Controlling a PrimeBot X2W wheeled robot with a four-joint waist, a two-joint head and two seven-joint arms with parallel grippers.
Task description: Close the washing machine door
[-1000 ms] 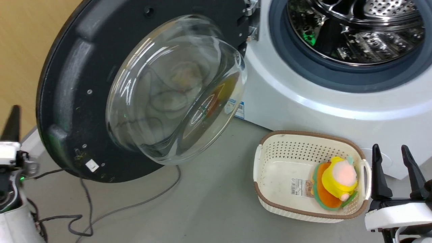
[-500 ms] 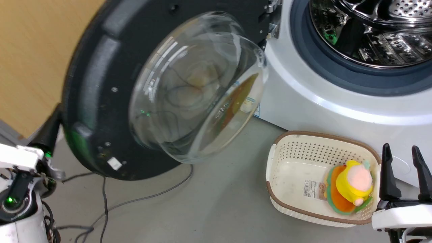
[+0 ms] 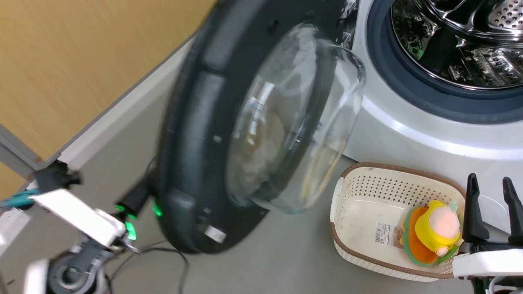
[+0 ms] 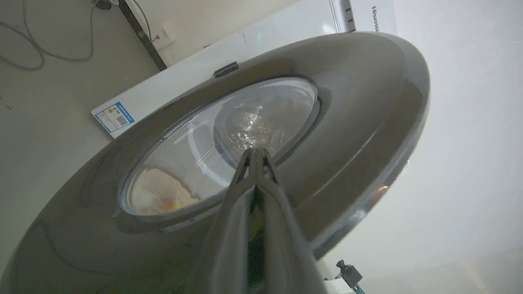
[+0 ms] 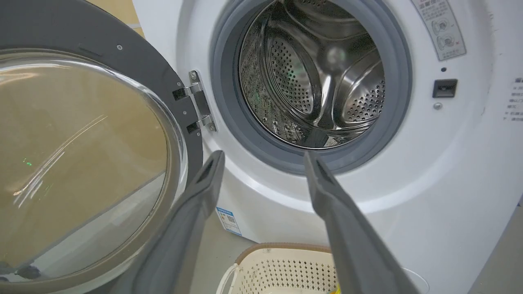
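The washing machine door (image 3: 192, 134), black-rimmed with a bulging glass bowl (image 3: 286, 122), stands about half open, hinged at the left of the washing machine (image 3: 408, 134). My left gripper (image 3: 139, 195), blurred, sits at the door's outer face near its lower left rim. In the left wrist view that gripper (image 4: 255, 153) is shut, empty, its tips against the door (image 4: 367, 122) by the glass. My right gripper (image 3: 490, 192) hangs open and empty at the lower right. The right wrist view looks past the open gripper (image 5: 263, 160) at the steel drum (image 5: 318, 73), with the door (image 5: 81, 143) to its left.
A cream perforated basket (image 3: 359, 188) holding a yellow plush toy (image 3: 433, 230) sits on the grey floor right of the door, in front of the machine. Dark cables (image 3: 179, 265) trail on the floor under the door. A wood-toned wall (image 3: 81, 61) runs along the left.
The door has swung well toward the machine with my left gripper following behind its rim. The head camera has also shifted. The right gripper keeps its place.
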